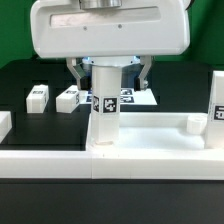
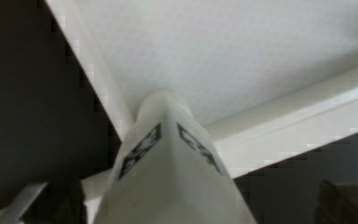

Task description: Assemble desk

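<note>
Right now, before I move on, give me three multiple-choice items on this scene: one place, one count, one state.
1. Where does the upright leg stand?
A on the desk slab
B on the marker board
C on the floor
2. How many loose legs lie on the black table, at the exterior view's left of it?
A none
B two
C five
3. The claw is:
A shut on the leg
B open
C out of view

1 A: its foot sits at the slab's corner.
2 B: two white blocks lie there.
3 B: its fingers stand apart on either side of the leg's top.
</note>
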Robot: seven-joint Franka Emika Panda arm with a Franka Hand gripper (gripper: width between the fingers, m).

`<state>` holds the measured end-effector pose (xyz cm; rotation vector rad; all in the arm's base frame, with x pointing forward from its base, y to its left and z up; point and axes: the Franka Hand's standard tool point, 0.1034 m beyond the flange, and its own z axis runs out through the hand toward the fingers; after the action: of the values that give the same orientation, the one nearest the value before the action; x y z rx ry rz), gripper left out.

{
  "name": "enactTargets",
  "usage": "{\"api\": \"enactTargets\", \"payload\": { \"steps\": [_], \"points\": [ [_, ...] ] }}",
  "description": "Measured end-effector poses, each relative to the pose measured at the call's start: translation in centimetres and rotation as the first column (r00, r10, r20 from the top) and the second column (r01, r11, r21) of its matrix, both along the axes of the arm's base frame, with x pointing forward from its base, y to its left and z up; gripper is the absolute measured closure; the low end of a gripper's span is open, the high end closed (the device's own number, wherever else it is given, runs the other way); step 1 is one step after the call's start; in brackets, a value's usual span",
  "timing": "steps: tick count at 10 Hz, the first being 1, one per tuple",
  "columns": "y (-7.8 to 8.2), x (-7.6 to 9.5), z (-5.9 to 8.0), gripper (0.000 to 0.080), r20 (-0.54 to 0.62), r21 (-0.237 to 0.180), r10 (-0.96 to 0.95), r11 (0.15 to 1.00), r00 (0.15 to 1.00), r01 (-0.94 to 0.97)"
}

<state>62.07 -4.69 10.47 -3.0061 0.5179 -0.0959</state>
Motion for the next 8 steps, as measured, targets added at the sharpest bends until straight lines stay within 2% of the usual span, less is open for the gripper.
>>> {"api": "enactTargets", "payload": {
  "steps": [4, 7, 8],
  "points": [
    [-0.29, 0.02, 0.05, 0.0150, 0.006, -0.066, 0.377, 0.924, 0.926, -0.376],
    [-0.65, 0.21, -0.10, 0.0150, 0.004, -0.135, 0.612, 0.784, 0.791, -0.606],
    [-0.68, 0.20, -0.12, 0.0150, 0.004, -0.135, 0.626, 0.773, 0.780, -0.619]
  ]
}}
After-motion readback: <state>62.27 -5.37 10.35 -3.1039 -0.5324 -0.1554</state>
